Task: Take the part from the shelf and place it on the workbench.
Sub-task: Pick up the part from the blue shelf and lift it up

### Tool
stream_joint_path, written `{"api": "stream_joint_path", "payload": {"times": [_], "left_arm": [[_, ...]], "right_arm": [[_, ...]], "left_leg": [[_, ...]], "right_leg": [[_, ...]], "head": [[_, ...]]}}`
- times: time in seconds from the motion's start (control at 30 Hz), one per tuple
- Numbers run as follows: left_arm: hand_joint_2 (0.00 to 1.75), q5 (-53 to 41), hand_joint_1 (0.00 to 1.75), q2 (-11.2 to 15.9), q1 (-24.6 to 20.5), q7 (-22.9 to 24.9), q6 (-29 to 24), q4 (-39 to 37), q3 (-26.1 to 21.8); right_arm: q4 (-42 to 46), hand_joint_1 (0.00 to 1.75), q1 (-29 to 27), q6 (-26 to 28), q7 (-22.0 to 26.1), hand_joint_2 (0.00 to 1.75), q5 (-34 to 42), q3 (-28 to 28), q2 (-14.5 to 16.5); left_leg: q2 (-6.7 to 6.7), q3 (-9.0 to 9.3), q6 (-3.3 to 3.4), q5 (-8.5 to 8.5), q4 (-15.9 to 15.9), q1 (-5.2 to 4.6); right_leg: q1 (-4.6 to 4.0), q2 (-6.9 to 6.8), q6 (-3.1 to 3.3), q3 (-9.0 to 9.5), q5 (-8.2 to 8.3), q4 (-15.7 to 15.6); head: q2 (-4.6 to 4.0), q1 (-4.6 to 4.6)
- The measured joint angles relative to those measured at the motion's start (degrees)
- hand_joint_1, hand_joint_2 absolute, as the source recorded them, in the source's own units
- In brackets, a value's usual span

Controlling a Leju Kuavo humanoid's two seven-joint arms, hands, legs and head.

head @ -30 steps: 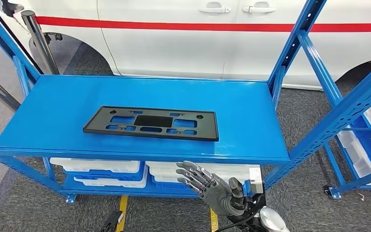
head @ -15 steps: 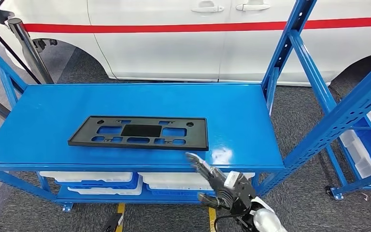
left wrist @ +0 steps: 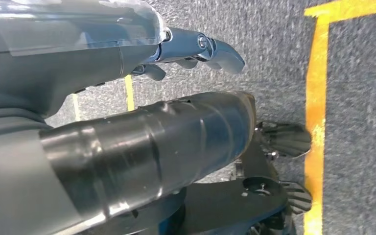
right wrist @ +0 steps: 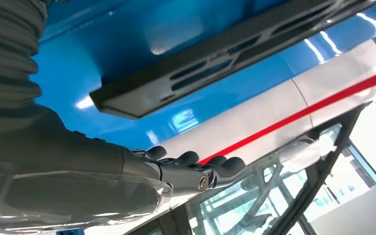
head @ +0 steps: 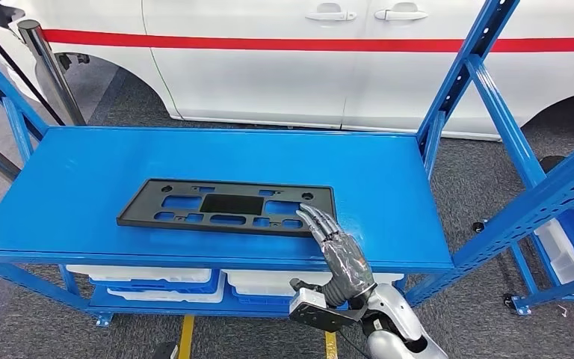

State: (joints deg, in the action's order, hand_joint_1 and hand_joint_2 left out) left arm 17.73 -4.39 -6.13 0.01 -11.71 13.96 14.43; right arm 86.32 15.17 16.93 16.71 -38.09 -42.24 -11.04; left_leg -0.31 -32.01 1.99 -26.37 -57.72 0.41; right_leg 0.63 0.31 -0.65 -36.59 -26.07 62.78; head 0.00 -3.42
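now the right hand (head: 341, 254), up from the lower centre of the frame, lies flat and empty-fingered over the black part's (head: 228, 207) right end, so grasping comes next.

Bright, even overhead light. White glare patches on glossy blue shelf (head: 389, 172) near front edge. Soft, short shadows. Head view sharp. Wrist views blurred up close; windows (right wrist: 352, 166) washed out, overexposed.
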Motion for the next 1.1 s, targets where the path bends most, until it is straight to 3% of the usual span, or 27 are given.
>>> {"api": "stream_joint_path", "payload": {"times": [0.07,0.2,0.23,0.3,0.37,0.4,0.43,0.47,0.53,0.57,0.7,0.77,0.83,0.87,0.9,0.93,1.0,1.07,1.1], "left_arm": [[0.0,0.0,0.0,0.0,0.0,0.0,-0.1,0.0,-0.1],[0.0,0.0,0.0,0.1,0.2,-0.1,-0.2,-0.1,-0.1],[0.0,0.1,0.0,0.1,0.2,-0.1,-0.2,-0.1,-0.1],[0.0,0.1,0.0,0.1,0.2,-0.1,-0.2,-0.1,-0.2],[0.0,0.2,0.0,0.1,0.4,-0.1,-0.3,-0.2,-0.2],[0.0,0.3,0.0,0.1,0.5,-0.1,-0.3,-0.2,-0.3],[0.0,0.3,0.0,0.2,0.6,0.0,-0.4,-0.2,-0.3],[0.0,0.4,0.0,0.3,0.6,0.0,-0.4,-0.2,-0.4],[0.0,0.6,0.0,0.4,0.6,-0.1,-0.5,-0.3,-0.5],[0.0,0.7,0.0,0.4,0.6,-0.1,-0.5,-0.3,-0.7],[0.0,1.0,0.0,0.4,0.9,-0.4,-0.9,-0.3,-1.3],[0.0,1.2,0.0,0.4,0.8,-0.7,-1.3,-0.3,-1.5],[0.0,1.2,0.0,0.5,0.8,-1.1,-1.5,-0.3,-1.6],[0.0,1.2,0.0,0.5,0.9,-1.2,-1.5,-0.3,-1.7],[0.0,1.3,0.0,0.5,1.0,-1.3,-1.5,-0.3,-1.7],[0.0,1.3,0.0,0.5,1.1,-1.4,-1.5,-0.4,-1.7],[0.0,1.3,0.0,0.5,1.1,-1.6,-1.6,-0.4,-1.7],[0.0,1.3,0.0,0.4,1.1,-1.8,-1.7,-0.4,-1.8],[0.0,1.3,0.0,0.4,1.1,-1.9,-1.7,-0.4,-1.9]], "right_arm": [[0.0,0.0,0.4,0.4,-0.1,1.75,-0.5,-0.4,0.0],[-0.2,0.0,0.9,3.6,-1.1,1.75,-5.8,-1.8,-1.0],[-0.3,0.0,1.3,5.0,-1.8,1.75,-7.9,-2.2,-1.2],[-0.9,0.0,2.1,7.9,-3.5,1.75,-12.6,-3.2,-1.4],[-1.9,0.0,2.8,10.3,-5.1,1.75,-16.2,-4.2,-1.8],[-2.3,0.0,3.1,10.9,-5.7,1.75,-17.2,-4.7,-2.0],[-2.8,0.0,3.5,11.2,-6.1,1.75,-17.7,-5.2,-2.1],[-3.1,0.0,3.9,11.0,-6.4,1.75,-17.5,-5.7,-2.3],[-3.7,0.0,4.9,9.6,-6.7,1.75,-16.2,-6.6,-2.7],[-3.9,0.0,5.4,8.6,-6.8,1.75,-15.3,-7.0,-2.9],[-4.6,0.0,7.1,5.6,-7.5,1.75,-13.4,-8.0,-4.2],[-5.0,0.0,8.1,4.3,-8.0,1.75,-13.1,-8.4,-5.0],[-5.6,0.0,8.7,2.8,-8.5,1.75,-12.9,-8.9,-5.7],[-5.9,0.0,8.8,2.2,-8.8,1.75,-12.8,-9.2,-6.1],[-6.2,0.0,9.0,1.8,-9.0,1.75,-12.6,-9.4,-6.5],[-6.4,0.0,9.2,1.5,-9.2,1.75,-12.5,-9.6,-6.8],[-6.7,0.0,9.8,1.1,-9.4,1.75,-12.2,-9.8,-7.3],[-6.9,0.0,10.3,0.9,-9.6,1.75,-12.1,-10.0,-7.5],[-7.0,0.0,10.4,0.8,-9.7,1.75,-12.0,-10.1,-7.6]], "left_leg": [[-0.05,-0.13,-0.53,-0.31,-0.3,-0.17],[-0.02,-0.59,-1.73,-1.46,-1.5,-0.14],[-0.01,-1.5,-2.01,-2.72,-3.5,-0.08],[0.01,-5.03,-2.45,-6.16,-10.6,0.09],[0.01,-8.12,-2.7,-7.49,-16.1,0.21],[0.02,-8.34,-2.72,-6.54,-16.0,0.24],[0.02,-7.45,-2.65,-4.64,-13.7,0.26],[0.03,-5.72,-2.47,-2.3,-9.8,0.28],[0.0,-2.58,-1.96,0.46,-2.9,0.1],[-0.03,-1.83,-1.71,0.84,-1.1,-0.03],[-0.07,-1.42,-0.53,1.11,0.1,0.08],[0.05,-1.19,0.08,1.35,0.5,0.27],[0.09,-1.17,0.34,1.29,0.5,0.21],[0.07,-1.15,0.39,1.22,0.5,0.2],[0.03,-1.1,0.38,1.15,0.4,0.2],[-0.01,-1.02,0.31,1.03,0.3,0.21],[-0.07,-0.91,-0.05,0.6,-0.1,0.15],[-0.08,-1.05,-0.59,0.18,-0.7,-0.07],[-0.08,-1.13,-0.87,0.09,-0.7,-0.18]], "right_leg": [[-0.22,0.02,0.43,1.63,0.57,-3.4],[0.04,0.09,1.47,2.01,0.56,-4.0],[0.17,0.06,1.79,2.17,0.6,-4.2],[0.14,-0.01,2.22,2.28,0.53,-4.3],[0.08,-0.03,2.3,2.31,0.41,-4.2],[0.08,-0.01,2.3,2.38,0.33,-4.2],[0.08,0.03,2.24,2.5,0.22,-4.1],[0.09,0.07,2.13,2.65,0.11,-4.1],[-0.1,0.14,1.7,2.76,-0.11,-3.9],[-0.17,0.15,1.42,2.71,-0.15,-3.9],[-0.13,0.09,0.18,2.45,-0.75,-3.3],[0.01,0.02,-0.24,0.36,-3.51,1.2],[0.12,0.01,-0.52,-3.26,-6.8,8.7],[0.17,0.0,-0.62,-4.6,-7.36,11.2],[0.21,0.0,-0.67,-5.0,-6.78,11.7],[0.25,-0.01,-0.65,-4.34,-5.19,10.0],[0.27,-0.08,-0.44,-0.95,-1.27,2.6],[0.11,-0.12,0.01,1.3,0.27,-2.4],[-0.01,-0.1,0.26,1.51,0.08,-3.0]], "head": [[0.0,0.02],[0.0,0.07],[0.0,0.07],[0.0,0.1],[0.0,0.09],[0.0,0.09],[0.0,0.09],[0.0,0.09],[0.0,0.08],[0.0,0.08],[0.0,0.04],[0.0,0.02],[0.0,0.01],[0.0,0.01],[0.0,0.01],[0.0,0.0],[0.0,0.0],[0.0,0.04],[0.0,0.05]]}}
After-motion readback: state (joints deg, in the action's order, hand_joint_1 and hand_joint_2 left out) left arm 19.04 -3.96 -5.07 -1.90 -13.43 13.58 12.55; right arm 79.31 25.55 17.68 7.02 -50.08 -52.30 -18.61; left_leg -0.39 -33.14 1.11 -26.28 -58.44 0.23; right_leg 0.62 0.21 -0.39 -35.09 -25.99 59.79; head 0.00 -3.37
